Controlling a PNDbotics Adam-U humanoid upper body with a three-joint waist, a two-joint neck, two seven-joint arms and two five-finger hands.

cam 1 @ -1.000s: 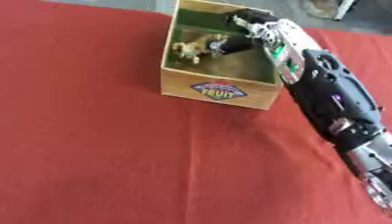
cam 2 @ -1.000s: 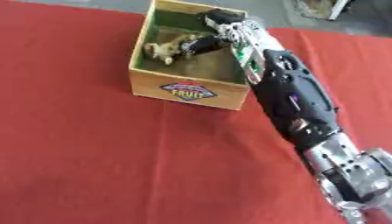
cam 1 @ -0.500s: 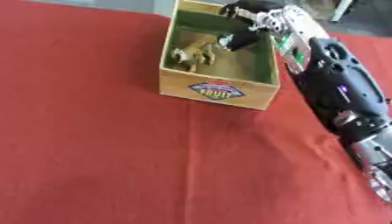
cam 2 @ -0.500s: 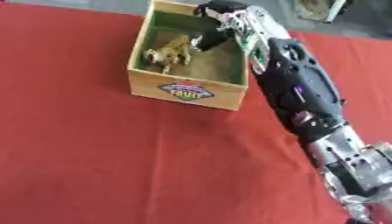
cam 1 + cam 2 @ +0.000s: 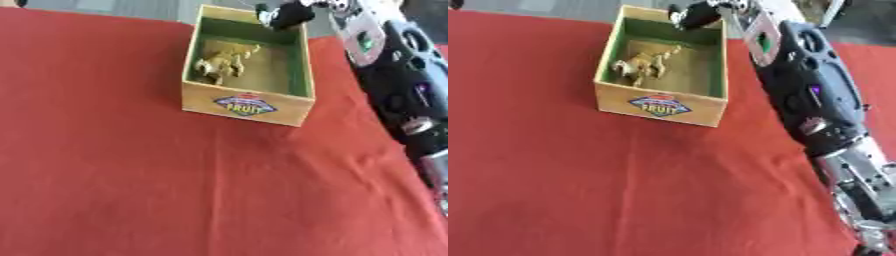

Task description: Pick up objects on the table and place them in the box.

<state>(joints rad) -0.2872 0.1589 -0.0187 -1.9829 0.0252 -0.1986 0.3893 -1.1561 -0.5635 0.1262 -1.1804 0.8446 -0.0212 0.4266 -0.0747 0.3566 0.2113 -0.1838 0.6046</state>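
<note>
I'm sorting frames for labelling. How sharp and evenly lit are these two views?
Left eye view: soft all over, the box label barely readable, the right hand smeared at the top edge. Right eye view: equally soft, the tan toy animal lacks detail; light is even, without glare.

Right hand [image 5: 702, 12] now up at the box's [image 5: 661, 105] far rim, out of its interior.

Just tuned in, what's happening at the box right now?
The right robot hand is up over the far edge of the wooden box, which sits on the red tablecloth. A tan animal toy lies inside the box. I can't tell whether the hand holds anything. The left hand is out of view.
</note>
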